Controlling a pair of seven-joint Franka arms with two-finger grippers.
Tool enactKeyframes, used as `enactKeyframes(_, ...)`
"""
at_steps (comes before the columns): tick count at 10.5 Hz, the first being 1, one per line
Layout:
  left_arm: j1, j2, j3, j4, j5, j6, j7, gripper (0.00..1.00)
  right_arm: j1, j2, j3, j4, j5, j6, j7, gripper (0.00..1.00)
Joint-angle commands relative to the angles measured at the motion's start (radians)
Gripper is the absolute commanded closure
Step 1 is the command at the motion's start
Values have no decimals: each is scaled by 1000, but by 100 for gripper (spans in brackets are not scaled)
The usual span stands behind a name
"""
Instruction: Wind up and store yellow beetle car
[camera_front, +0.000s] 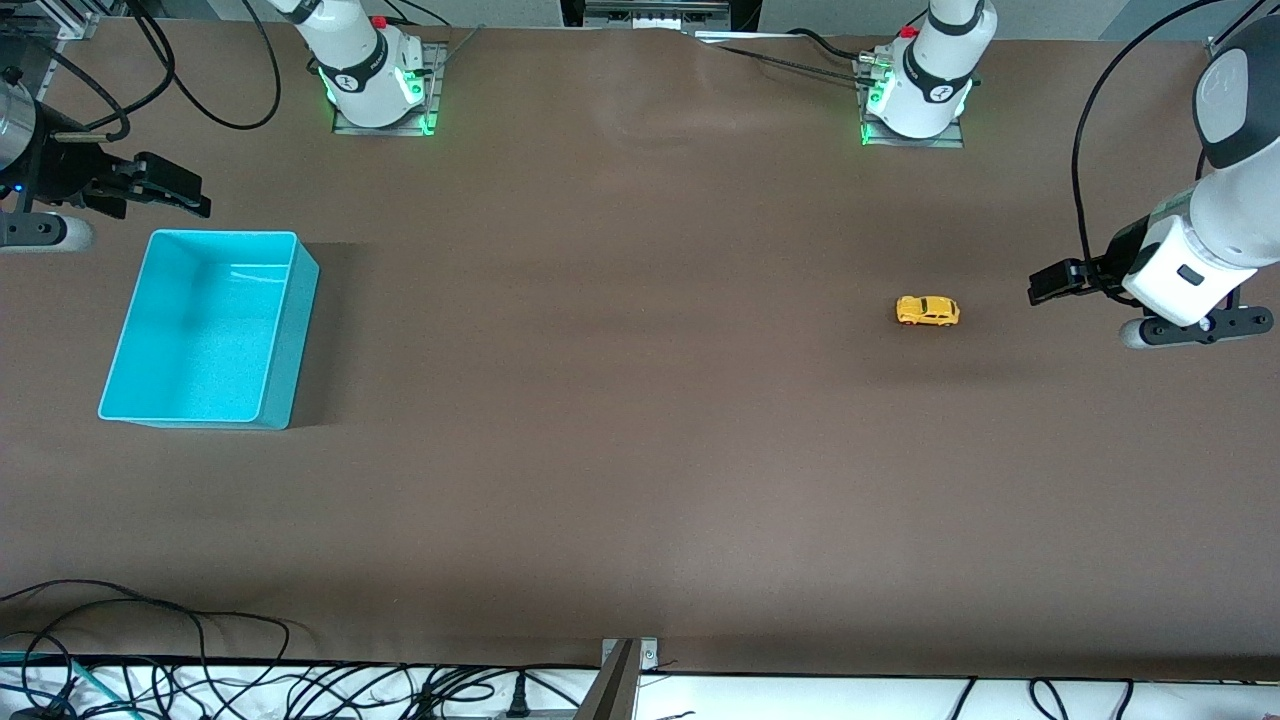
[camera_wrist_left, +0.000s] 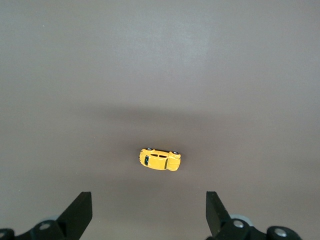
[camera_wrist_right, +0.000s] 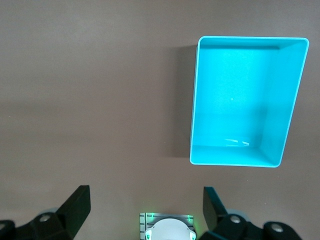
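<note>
The yellow beetle car (camera_front: 927, 311) stands on its wheels on the brown table toward the left arm's end; the left wrist view shows the car (camera_wrist_left: 159, 159) alone on the bare surface. My left gripper (camera_front: 1050, 281) hangs open in the air beside the car, at the table's end, nothing between its fingers (camera_wrist_left: 80, 212). An empty teal bin (camera_front: 210, 326) sits toward the right arm's end, and the bin (camera_wrist_right: 247, 102) also fills part of the right wrist view. My right gripper (camera_front: 175, 190) hovers open near the bin's rim, holding nothing.
Both arm bases (camera_front: 375, 75) (camera_front: 920, 90) stand along the table's edge farthest from the front camera. Loose black cables (camera_front: 200, 680) lie along the edge nearest that camera. Brown table surface (camera_front: 620, 400) stretches between bin and car.
</note>
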Motion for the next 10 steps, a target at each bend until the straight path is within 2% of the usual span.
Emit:
enactKeyframes(1,5,7,4,20,-19,-18,17,0,4,-2,-6,2,-10,-4,-16,0)
enactKeyframes(8,6,8,4,17,-24,-18,10,0,4,-2,-6,0,-10,-4,-16,0)
enactKeyframes(10,35,24,4,13,-30,-18,-117,0,4,-2,-6,0,-10,-4,-16,0)
